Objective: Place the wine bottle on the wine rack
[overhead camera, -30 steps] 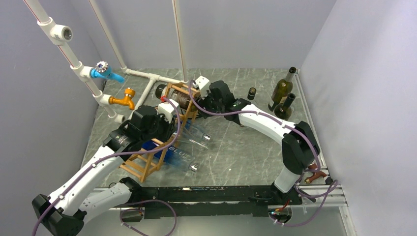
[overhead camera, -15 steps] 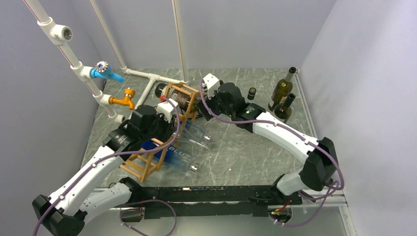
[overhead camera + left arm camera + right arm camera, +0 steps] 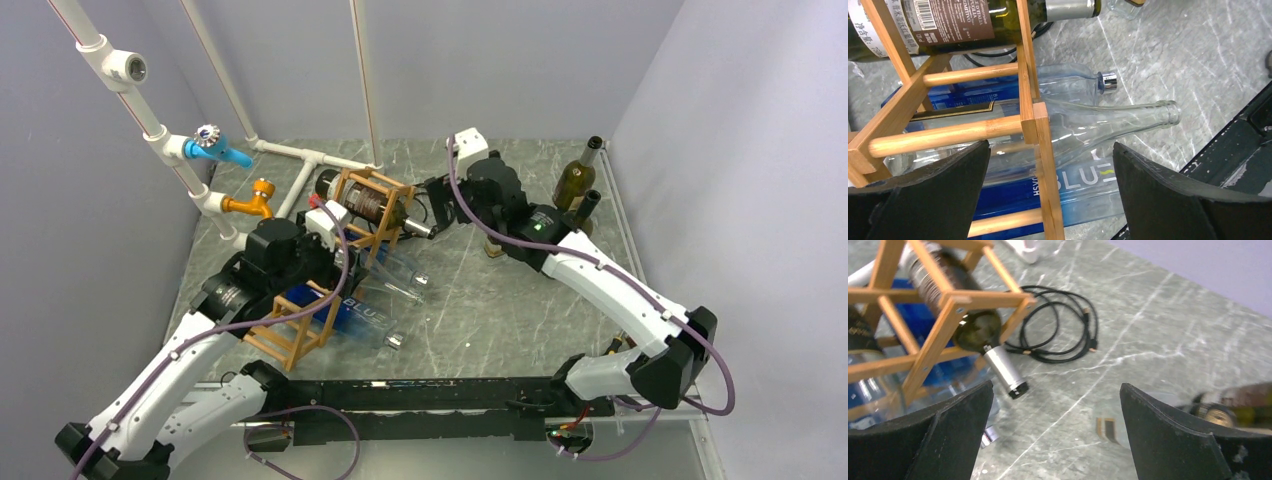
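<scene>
Top external: right arm (image 3: 600, 278) extended toward wine rack (image 3: 372, 205).

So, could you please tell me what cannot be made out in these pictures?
- Top view: the body of the nearer green bottle, hidden behind the right arm.
- Left wrist view: the dark wine bottle, its upper side cut off by the top edge.
- Right wrist view: a dark round object at the right edge, blurred and partly behind a finger.
</scene>
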